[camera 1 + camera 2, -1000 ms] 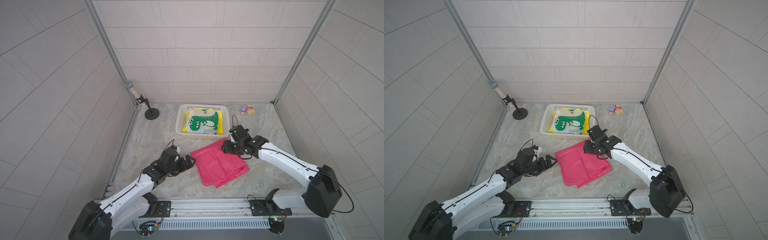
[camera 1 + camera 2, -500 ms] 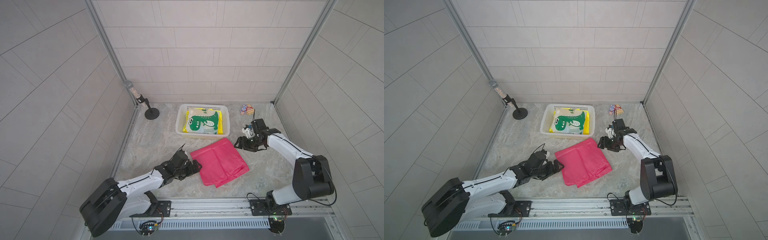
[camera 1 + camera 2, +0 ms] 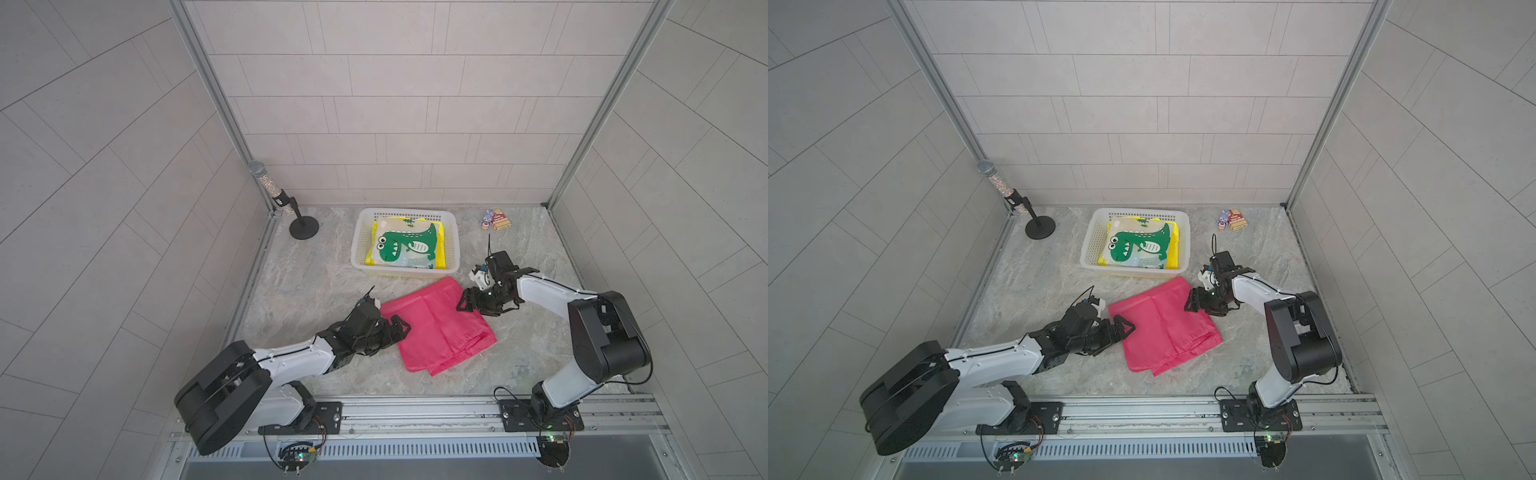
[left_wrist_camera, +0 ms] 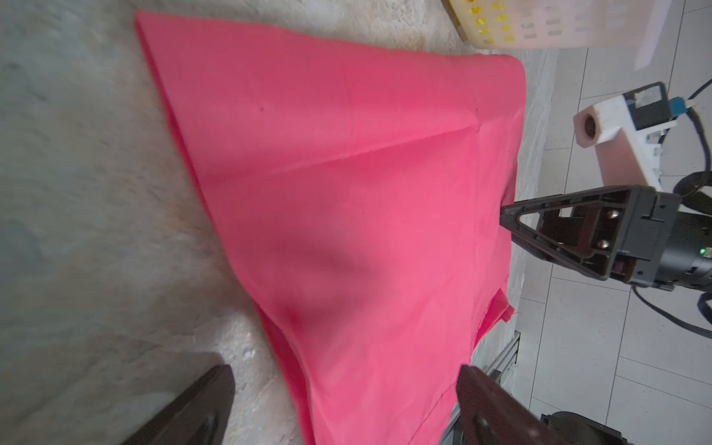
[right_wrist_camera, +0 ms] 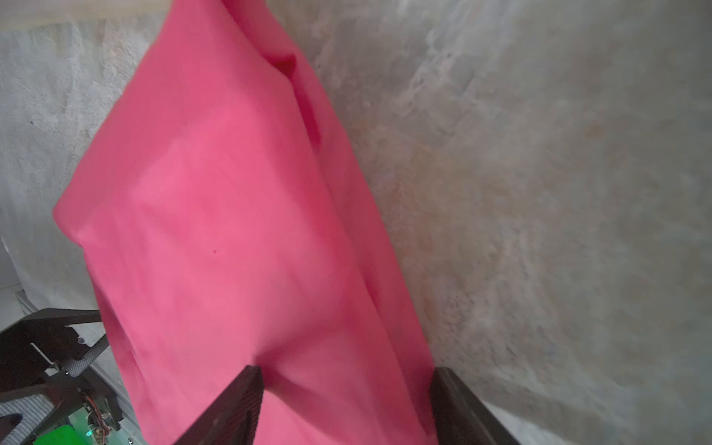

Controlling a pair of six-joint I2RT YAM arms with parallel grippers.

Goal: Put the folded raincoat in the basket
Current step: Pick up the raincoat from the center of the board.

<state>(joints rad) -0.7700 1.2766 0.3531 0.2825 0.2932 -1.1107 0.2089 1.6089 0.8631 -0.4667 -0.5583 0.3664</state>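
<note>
- The left gripper [image 3: 392,334] has its jaws spread wide at the near left edge of the pink folded raincoat [image 3: 436,328], and it is not pinching it.
- The raincoat lies flat on the marbled tabletop [image 3: 299,291], unlifted. It is thin and creased, with loose layers at the near corner.
- The right gripper [image 3: 471,305] has its jaws apart, straddling the far right edge.
- The white basket [image 3: 357,249] stands just beyond and holds a yellow dinosaur-print raincoat [image 3: 409,247]. Grasping, lifting and placing all remain.

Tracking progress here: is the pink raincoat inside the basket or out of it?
Out. The pink raincoat lies folded on the table, just in front of the basket, which holds a dinosaur-print item.
</note>
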